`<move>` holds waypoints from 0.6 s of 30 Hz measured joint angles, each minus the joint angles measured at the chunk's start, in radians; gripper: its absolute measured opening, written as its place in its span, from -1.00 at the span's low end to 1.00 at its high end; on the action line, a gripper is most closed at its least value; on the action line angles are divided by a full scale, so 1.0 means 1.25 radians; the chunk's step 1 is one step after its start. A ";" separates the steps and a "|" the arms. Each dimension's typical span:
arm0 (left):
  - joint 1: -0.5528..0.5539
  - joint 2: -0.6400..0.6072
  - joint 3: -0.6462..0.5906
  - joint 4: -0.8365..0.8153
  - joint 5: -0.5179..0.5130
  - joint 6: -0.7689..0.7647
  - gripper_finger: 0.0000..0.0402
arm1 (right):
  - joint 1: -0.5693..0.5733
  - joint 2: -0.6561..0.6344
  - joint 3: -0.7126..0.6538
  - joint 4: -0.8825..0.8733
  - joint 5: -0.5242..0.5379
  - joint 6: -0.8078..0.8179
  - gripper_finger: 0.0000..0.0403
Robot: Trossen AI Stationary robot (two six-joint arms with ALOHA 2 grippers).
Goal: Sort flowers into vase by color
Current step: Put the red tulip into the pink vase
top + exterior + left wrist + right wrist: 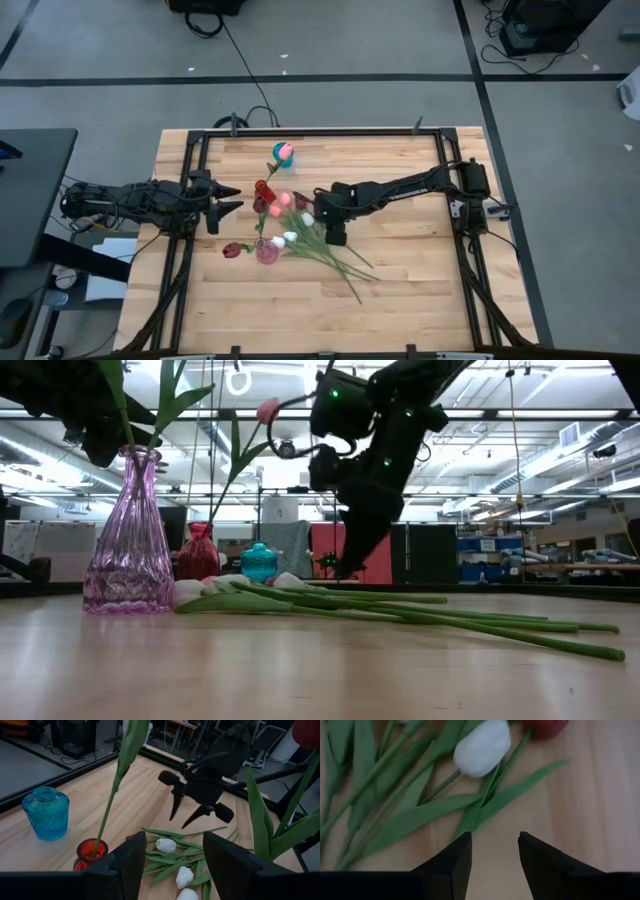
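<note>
Pale wood planks run across the counter, butcher-block in look, framed by black metal rails, with grey concrete floor, dark tape lines and cables around it; looking level across the planks, a big workshop hall with ceiling lights and shelving lies behind. Three small vases stand on the left half: a ribbed pink glass vase nearest the front edge, a squat red glass vase behind it, and a round turquoise glass bottle vase farthest back, well apart from the other two. The pink and red vases each hold at least one green stem; a pink head sits over the turquoise one and dark red heads cluster by the red one. Loose artificial tulips lie flat in a fan just right of the vases, thin green stems pointing toward the front right; I count three white heads among them from the left wrist view. Right gripper hangs fingers-down just above this pile, moderately spread and holding nothing. Left gripper hovers level near the vases, fingers parted wide and empty.
</note>
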 joint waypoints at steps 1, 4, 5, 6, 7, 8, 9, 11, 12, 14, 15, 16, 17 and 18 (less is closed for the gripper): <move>0.000 0.000 0.000 0.000 0.000 -0.001 0.01 | 0.000 0.000 -0.006 0.005 -0.016 0.027 -0.15; 0.000 0.000 0.000 0.001 -0.002 -0.002 0.01 | 0.012 0.006 -0.012 0.002 -0.017 0.092 -0.15; 0.000 0.000 0.000 0.001 -0.006 -0.002 0.01 | 0.021 0.009 -0.012 -0.001 -0.004 0.098 -0.15; 0.000 0.000 0.000 0.001 -0.010 -0.002 0.01 | 0.032 0.014 -0.012 0.002 0.012 0.100 -0.15; 0.000 0.000 0.000 0.001 -0.014 -0.003 0.01 | 0.041 0.017 -0.010 0.005 0.027 0.100 -0.15; 0.000 0.000 0.000 0.002 -0.015 -0.003 0.01 | 0.049 0.019 -0.009 0.005 0.039 0.101 -0.15; 0.000 0.000 0.000 0.002 -0.015 -0.003 0.01 | 0.057 0.022 -0.009 0.004 0.048 0.102 -0.15; 0.000 0.000 0.000 0.002 -0.017 -0.003 0.01 | 0.067 0.032 -0.009 0.013 0.055 0.108 -0.15; 0.000 0.000 0.000 0.002 -0.017 -0.003 0.01 | 0.069 0.035 -0.009 0.008 0.056 0.113 -0.15; 0.000 0.000 0.000 0.002 -0.017 -0.006 0.01 | 0.069 0.046 -0.009 0.006 0.058 0.124 -0.16; 0.000 0.000 0.000 0.002 -0.017 -0.007 0.01 | 0.068 0.049 -0.008 0.009 0.056 0.128 -0.17; 0.000 0.000 0.000 0.002 -0.016 -0.010 0.01 | 0.068 0.050 -0.009 0.000 0.051 0.130 -0.19; 0.000 0.001 0.000 0.002 -0.017 -0.013 0.01 | 0.068 0.056 -0.009 -0.007 0.046 0.130 -0.22; 0.000 0.001 0.000 0.001 -0.017 -0.013 0.01 | 0.067 0.060 -0.008 -0.003 0.039 0.131 -0.25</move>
